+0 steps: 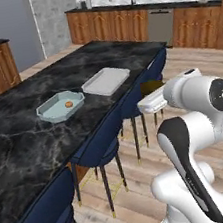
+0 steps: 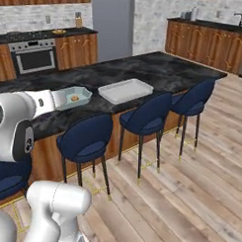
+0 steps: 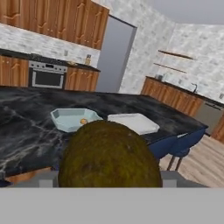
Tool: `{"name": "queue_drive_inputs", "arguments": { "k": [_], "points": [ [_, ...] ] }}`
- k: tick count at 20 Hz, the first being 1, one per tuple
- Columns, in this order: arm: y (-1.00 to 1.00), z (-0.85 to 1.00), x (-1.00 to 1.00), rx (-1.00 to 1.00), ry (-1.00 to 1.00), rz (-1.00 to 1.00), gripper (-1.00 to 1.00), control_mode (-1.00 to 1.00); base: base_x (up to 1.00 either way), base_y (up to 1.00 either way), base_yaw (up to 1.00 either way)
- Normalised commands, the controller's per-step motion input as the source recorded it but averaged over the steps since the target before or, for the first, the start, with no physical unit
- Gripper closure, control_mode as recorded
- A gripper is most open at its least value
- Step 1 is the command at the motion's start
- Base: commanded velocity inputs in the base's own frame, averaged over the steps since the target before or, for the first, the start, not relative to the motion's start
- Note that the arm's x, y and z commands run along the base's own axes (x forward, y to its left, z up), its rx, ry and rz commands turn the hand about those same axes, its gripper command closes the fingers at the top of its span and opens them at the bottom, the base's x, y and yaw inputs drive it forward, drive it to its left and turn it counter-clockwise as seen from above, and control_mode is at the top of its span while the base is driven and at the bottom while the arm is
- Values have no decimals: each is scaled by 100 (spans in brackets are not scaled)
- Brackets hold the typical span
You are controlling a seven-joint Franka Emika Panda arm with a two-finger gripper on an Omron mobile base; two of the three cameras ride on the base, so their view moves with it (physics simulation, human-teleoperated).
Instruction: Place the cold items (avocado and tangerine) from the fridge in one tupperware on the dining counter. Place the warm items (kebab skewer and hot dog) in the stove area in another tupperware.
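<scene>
Counter: dark marbled dining counter [image 1: 30,130], long, with blue stools along its near side.
Left on it: pale blue tupperware [image 1: 60,106], a small orange tangerine [image 1: 69,104] inside.
Right on it: white tupperware [image 1: 106,81], just beside the blue one, not touching.

Avocado [image 3: 109,155]: mottled brown-green. Counter [image 1: 20,127]: black marble, white veining. Tub [image 1: 57,107]: pale blue-green. Tangerine [image 1: 69,104]: orange. Tray [image 1: 106,81]: light grey. Stools [image 2: 87,139]: navy.

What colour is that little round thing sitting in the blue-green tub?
Orange; the tangerine in the tupperware shows best in the left base view.
</scene>
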Motion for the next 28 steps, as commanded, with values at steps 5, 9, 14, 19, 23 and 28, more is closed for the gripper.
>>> {"name": "queue_drive_inputs", "arguments": {
  "k": [5, 9, 14, 19, 23, 28],
  "points": [
    [0, 0, 0, 0, 0, 0, 100, 100, 84, -69, 42],
    [0, 0, 0, 0, 0, 0, 100, 100, 82, -62, 46],
    [0, 0, 0, 0, 0, 0, 100, 100, 77, -49, 57],
    [0, 0, 0, 0, 0, 0, 100, 100, 84, -37, 62],
    [0, 0, 0, 0, 0, 0, 100, 100, 92, -34, 50],
    [0, 0, 0, 0, 0, 0, 100, 100, 100, -15, 24]
  ]
}}
